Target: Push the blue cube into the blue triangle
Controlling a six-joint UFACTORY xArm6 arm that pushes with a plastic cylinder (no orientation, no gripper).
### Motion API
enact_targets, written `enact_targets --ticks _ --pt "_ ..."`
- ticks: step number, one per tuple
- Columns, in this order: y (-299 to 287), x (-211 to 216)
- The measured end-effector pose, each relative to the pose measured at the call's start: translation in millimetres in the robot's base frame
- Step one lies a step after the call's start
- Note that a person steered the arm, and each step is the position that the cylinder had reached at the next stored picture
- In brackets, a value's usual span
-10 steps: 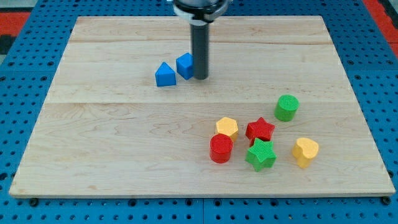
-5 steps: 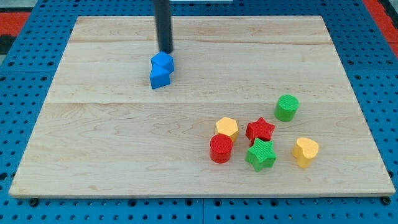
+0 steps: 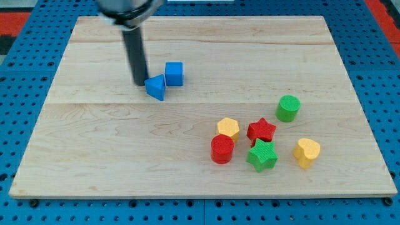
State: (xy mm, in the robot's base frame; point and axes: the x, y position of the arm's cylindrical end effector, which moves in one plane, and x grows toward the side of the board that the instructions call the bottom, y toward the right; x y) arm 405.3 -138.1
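Observation:
The blue cube (image 3: 174, 73) sits on the wooden board (image 3: 112, 144) in the upper left-middle. The blue triangle (image 3: 155, 87) lies just below and left of it, its corner touching or nearly touching the cube. My tip (image 3: 139, 82) is at the triangle's left edge, touching it. The dark rod rises from there toward the view's top.
A cluster sits at the lower right: a green cylinder (image 3: 288, 107), a yellow hexagon (image 3: 228, 128), a red star (image 3: 261, 130), a red cylinder (image 3: 222, 149), a green star (image 3: 262, 155) and a yellow heart-like block (image 3: 306, 152).
My tip has moved from behind the two blue blocks to the left of the triangle. The cube and triangle have shifted and turned, the cube now to the triangle's upper right.

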Motion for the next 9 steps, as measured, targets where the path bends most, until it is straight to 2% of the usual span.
enact_targets --ticks 1,2,3,4,8,9 --pt "-3.5 32.2" --pt "29.8 25.2" --pt "41.5 -11.3" --pt "54.6 -22.8" --pt "74.1 -17.8" --pt "70.4 4.6"
